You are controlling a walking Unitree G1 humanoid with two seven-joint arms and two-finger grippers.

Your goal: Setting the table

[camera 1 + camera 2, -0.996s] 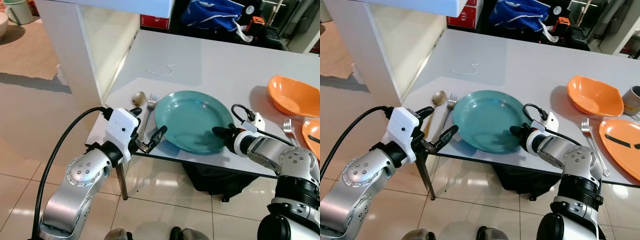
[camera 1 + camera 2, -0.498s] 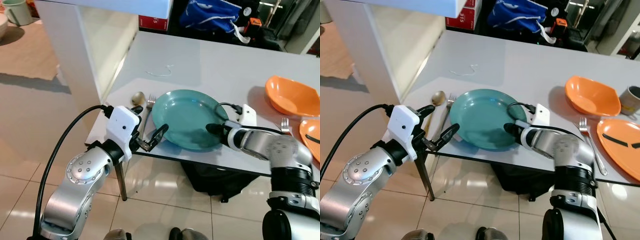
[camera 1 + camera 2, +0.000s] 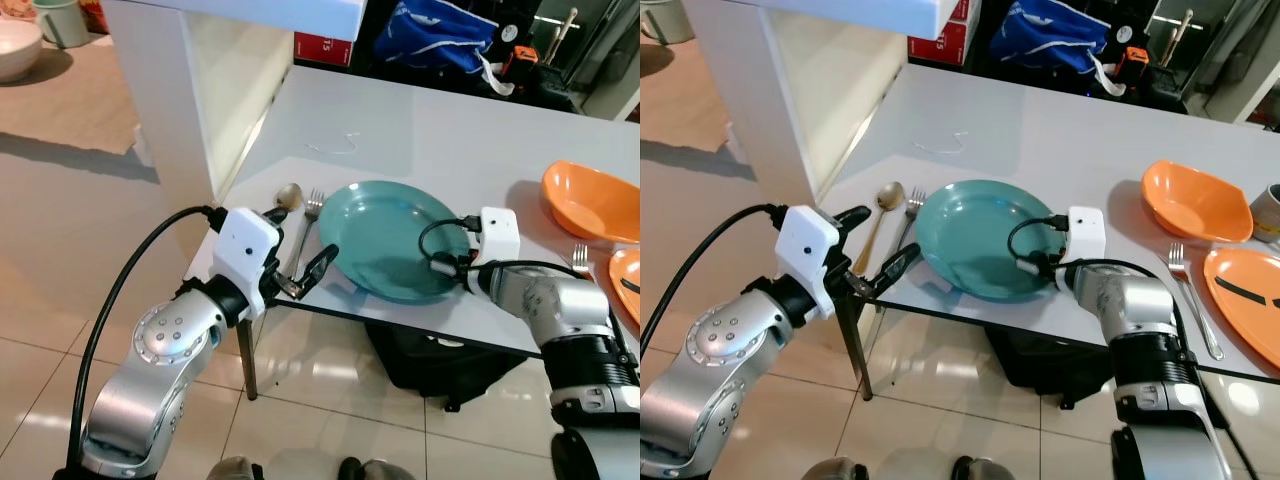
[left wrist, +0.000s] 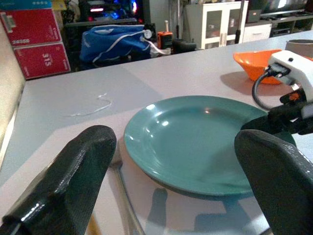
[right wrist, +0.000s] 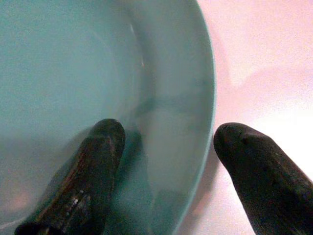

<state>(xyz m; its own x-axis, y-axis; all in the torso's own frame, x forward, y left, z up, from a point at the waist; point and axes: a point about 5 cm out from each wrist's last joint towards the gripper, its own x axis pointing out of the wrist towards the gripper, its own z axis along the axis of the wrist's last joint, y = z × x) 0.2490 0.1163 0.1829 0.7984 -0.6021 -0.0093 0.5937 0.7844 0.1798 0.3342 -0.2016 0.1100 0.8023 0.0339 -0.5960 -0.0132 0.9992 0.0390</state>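
The grey table (image 3: pixel 420 130) is carrying most of a place setting near its front corner: the teal plate (image 3: pixel 385 235) is lying flat close to the front edge, with a fork (image 3: pixel 305 225) just to its left and a spoon (image 3: pixel 286 196) beyond that, so this setting is looking close to finished, though I am seeing no knife or cup by it, and the plate may yet be getting nudged into position. Further to the right an orange bowl (image 3: pixel 590 200), a second fork (image 3: pixel 1192 300) and an orange plate (image 3: pixel 1245 295) are sitting as another setting. The right gripper (image 5: pixel 166 166) is straddling the teal plate's near right rim, fingers spread apart, one finger (image 5: pixel 83 181) inside the dish and the other outside on the table, not yet clamping anything. The left gripper (image 3: pixel 298 272) is hovering off the table's front corner beside the fork, wide open and holding nothing. The right wrist view is revealing that straddle, which the head views are hiding behind the wrist housing; the left wrist view is showing a thin white string (image 4: pixel 93 107) on the table behind the plate
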